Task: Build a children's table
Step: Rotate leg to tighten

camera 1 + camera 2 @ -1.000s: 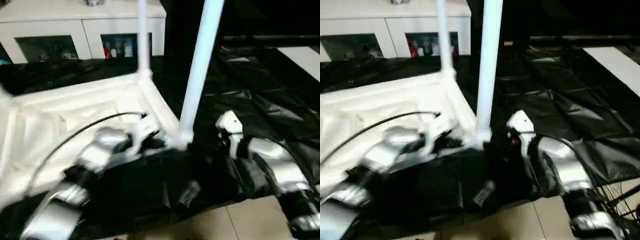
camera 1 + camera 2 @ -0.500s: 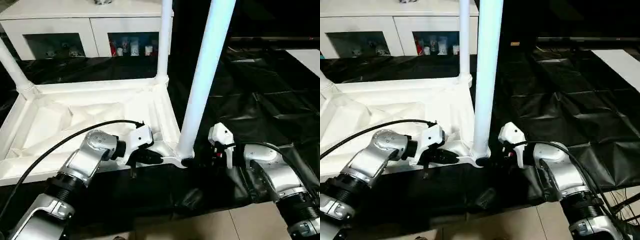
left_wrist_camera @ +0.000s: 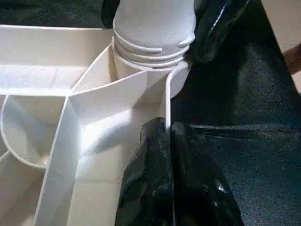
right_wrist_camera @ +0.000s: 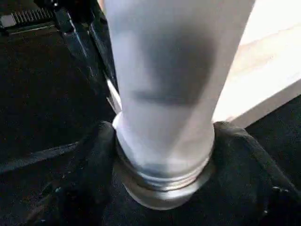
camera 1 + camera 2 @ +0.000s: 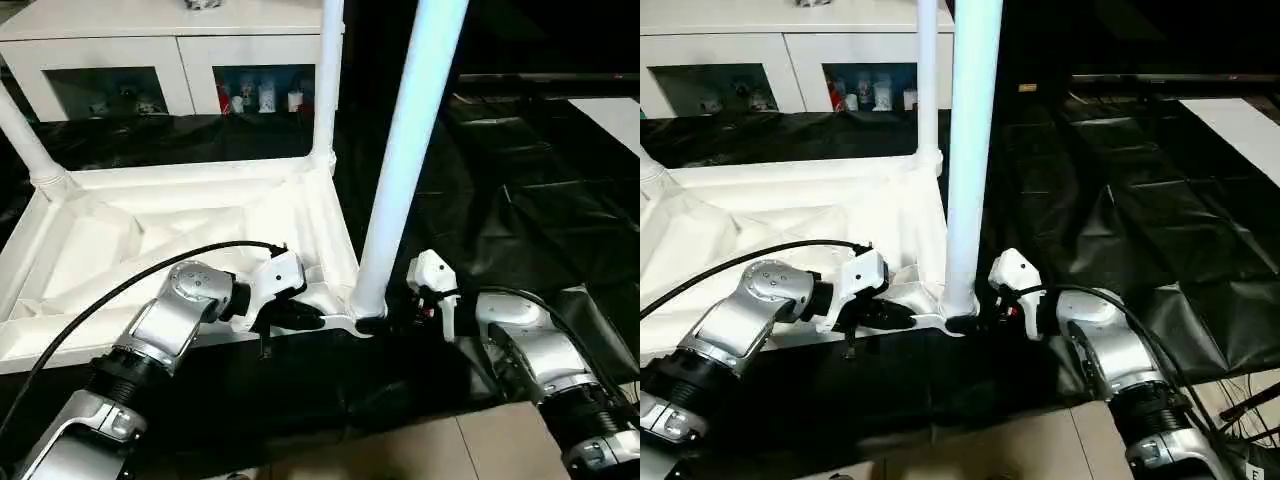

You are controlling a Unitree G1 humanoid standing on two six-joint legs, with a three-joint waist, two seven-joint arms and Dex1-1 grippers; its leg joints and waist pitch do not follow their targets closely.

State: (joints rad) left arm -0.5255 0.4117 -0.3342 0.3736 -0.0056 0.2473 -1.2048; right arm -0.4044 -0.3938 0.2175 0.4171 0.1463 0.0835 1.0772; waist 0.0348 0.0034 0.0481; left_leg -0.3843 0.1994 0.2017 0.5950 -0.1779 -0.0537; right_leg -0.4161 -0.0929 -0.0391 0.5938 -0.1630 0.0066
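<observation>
The children's table top (image 5: 150,240) lies upside down on black sheeting, ribbed underside facing up. Three white legs stand in its corner sockets: a near right leg (image 5: 400,160), a far right leg (image 5: 326,80) and a far left leg (image 5: 25,135). My left gripper (image 5: 305,318) is shut on the thin front rim of the top, just beside the near right socket (image 3: 150,61). My right gripper (image 5: 970,322) reaches in from the right. Its black fingers (image 4: 89,160) hug the threaded base of the near right leg (image 4: 164,94) on both sides.
A white cabinet (image 5: 180,60) with glass doors stands along the back. Crumpled black sheeting (image 5: 520,180) covers the floor around the table. Tiled floor (image 5: 420,455) shows at the near edge. A white panel (image 5: 610,115) lies at the far right.
The camera has tilted and steadied. My right gripper has slid left up to the near right leg's base and its fingers have drawn in round it. The left gripper stays on the rim.
</observation>
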